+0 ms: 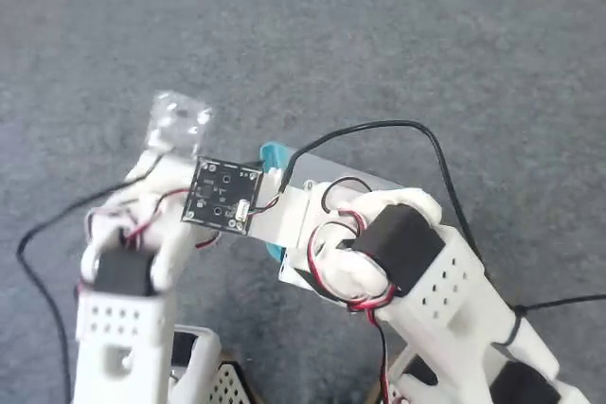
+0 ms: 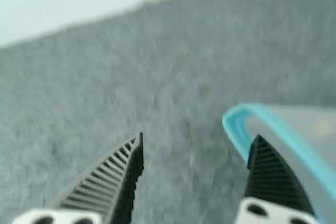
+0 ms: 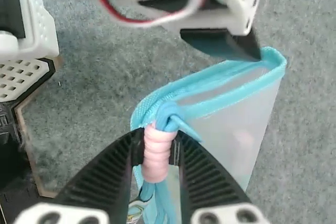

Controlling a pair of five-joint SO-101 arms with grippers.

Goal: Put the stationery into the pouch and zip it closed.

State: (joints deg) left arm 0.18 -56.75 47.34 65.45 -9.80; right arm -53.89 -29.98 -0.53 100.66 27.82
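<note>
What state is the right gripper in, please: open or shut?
Shut on the pink zip pull: the right gripper clamps it from both sides, at one end of the pouch.

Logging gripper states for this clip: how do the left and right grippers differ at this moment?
The left gripper is open, fingers wide apart; the right gripper is shut on the pink zipper pull. The left gripper grips nothing, one finger by the far corner of the pouch; the right gripper is at the opposite end. Both have black ribbed fingers.
</note>
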